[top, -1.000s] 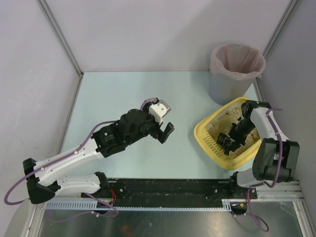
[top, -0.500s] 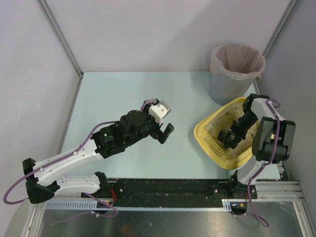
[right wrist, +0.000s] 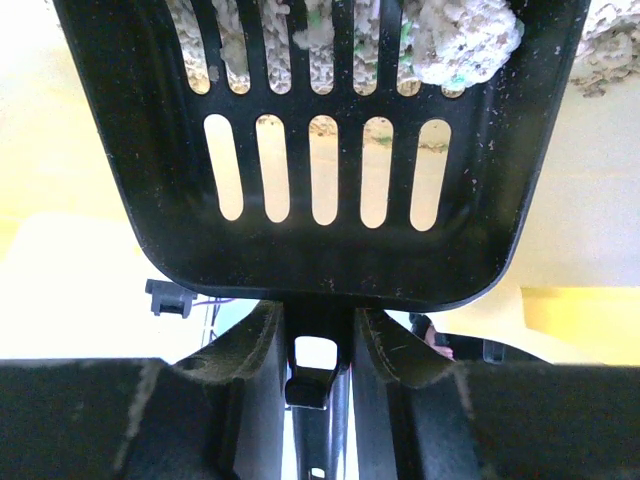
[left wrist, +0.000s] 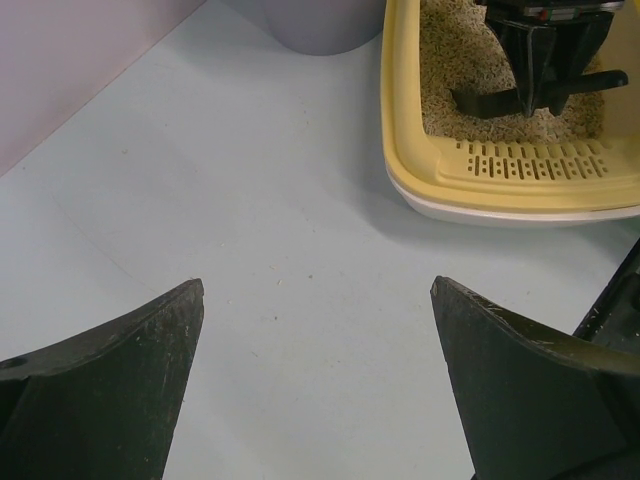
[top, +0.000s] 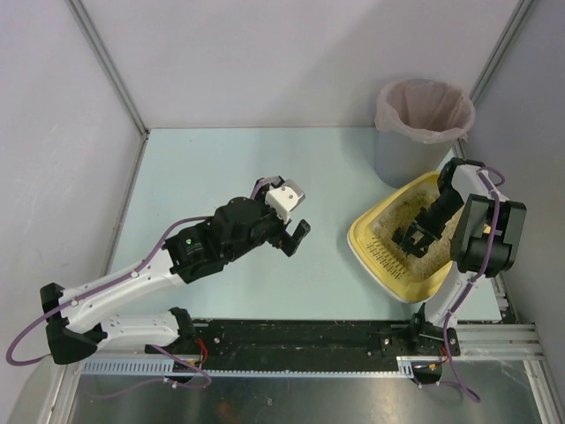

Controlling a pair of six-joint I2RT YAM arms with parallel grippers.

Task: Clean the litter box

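L arm reaches from the near-left corner toward table centre. L gripper (top: 296, 238) hangs over the bare pale-blue table (top: 203, 168), jaws spread wide, nothing btwn them. Its wrist cam looks across the tabletop to the litter box (top: 364, 237), a yellow tray on the right side of the table, turned cornerwise, w/ beige litter (left wrist: 447, 60) inside and a slotted ledge along its near-left rim. R gripper (right wrist: 320, 345) sits over the box interior, fingers (right wrist: 240, 350) clenched on the handle of a black slotted scoop (right wrist: 320, 230). Scoop blade carries greyish clumps (right wrist: 455, 35) w/ green flecks at its far end. Grey bin w/ pink liner (top: 422, 119) stands far right, just beside the box's far corner; can't tell if touching.
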